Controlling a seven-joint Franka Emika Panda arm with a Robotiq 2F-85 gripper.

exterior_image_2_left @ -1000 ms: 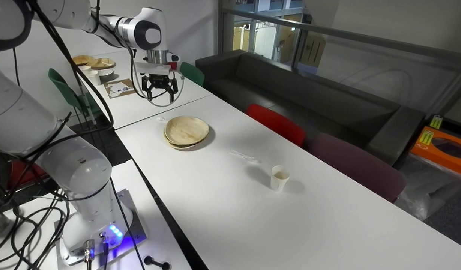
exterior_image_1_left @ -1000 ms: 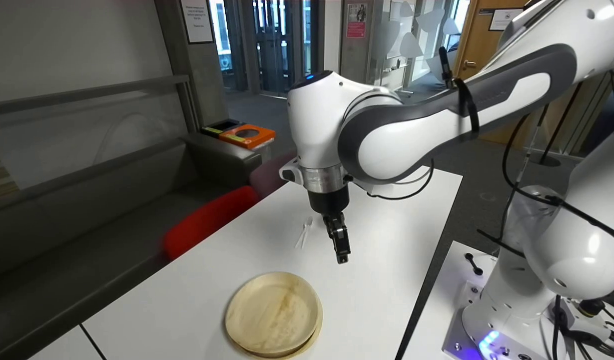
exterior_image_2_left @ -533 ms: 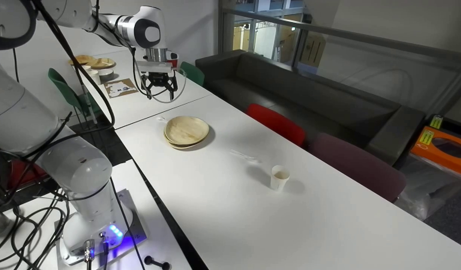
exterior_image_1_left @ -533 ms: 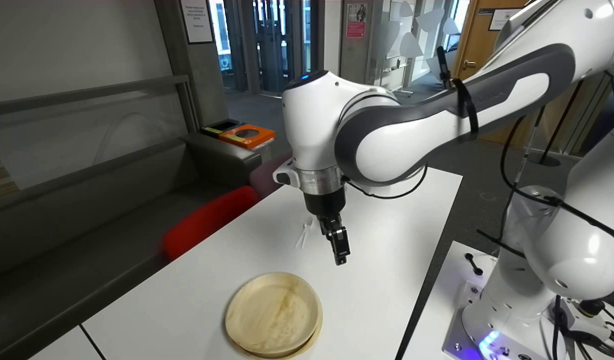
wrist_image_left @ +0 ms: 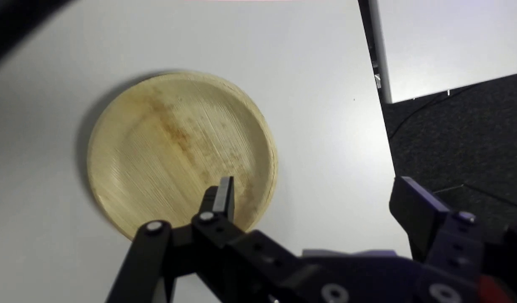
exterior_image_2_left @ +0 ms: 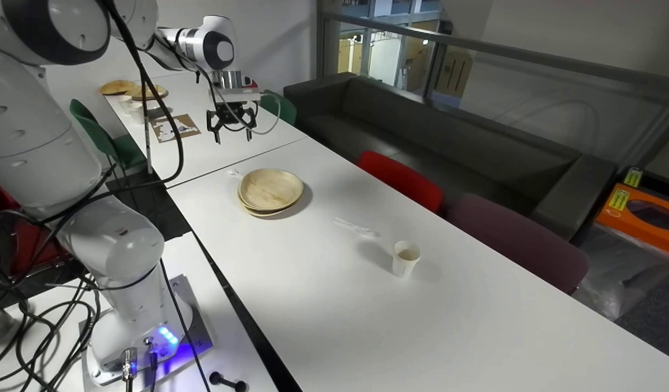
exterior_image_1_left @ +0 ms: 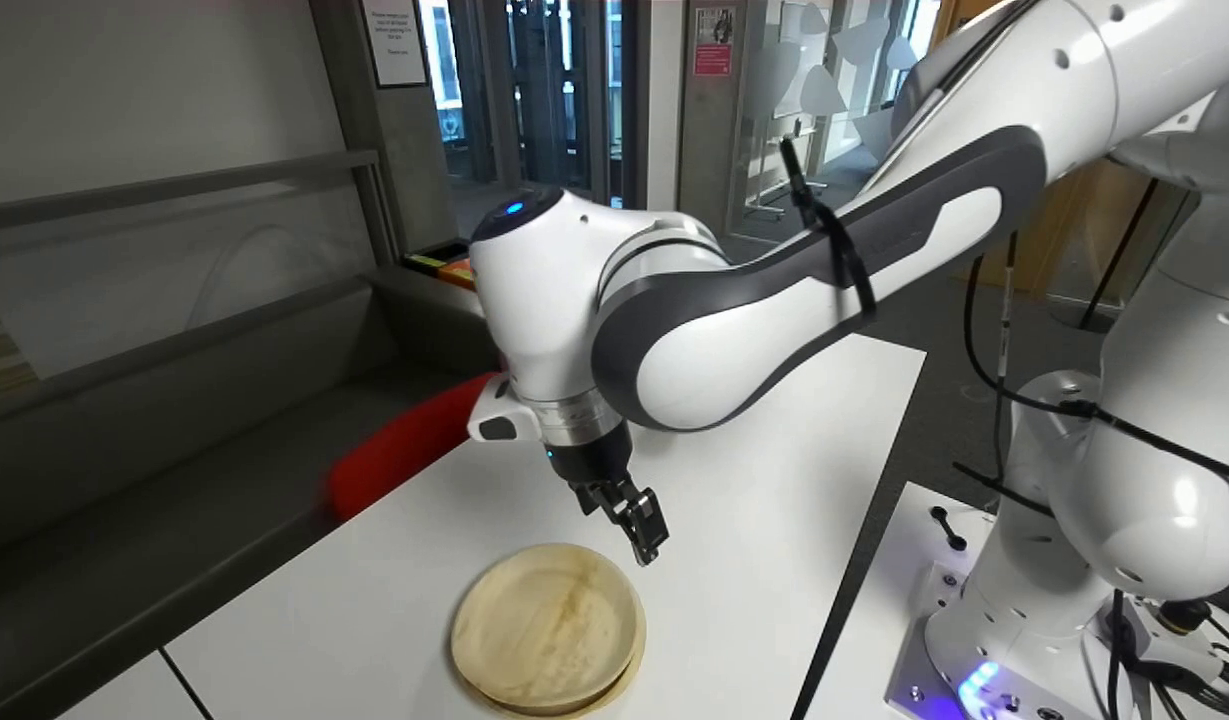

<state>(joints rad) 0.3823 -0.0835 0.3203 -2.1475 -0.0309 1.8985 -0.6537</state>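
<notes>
The stacked plates (wrist_image_left: 178, 160) sit on the tabletop (wrist_image_left: 325, 105), left of centre in my wrist view. My gripper (wrist_image_left: 314, 182) hangs clear, spread and empty. This seems an approach; grasping their rim (wrist_image_left: 271, 147) would call for lowering astride it.

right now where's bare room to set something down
In an exterior view, the widest bare tabletop runs from the paper cup to the picture's bottom; a smaller patch separates the stacked plates from the white cutlery. Crowded: near those plates, where the open tool hangs, and around the far cups.
</notes>
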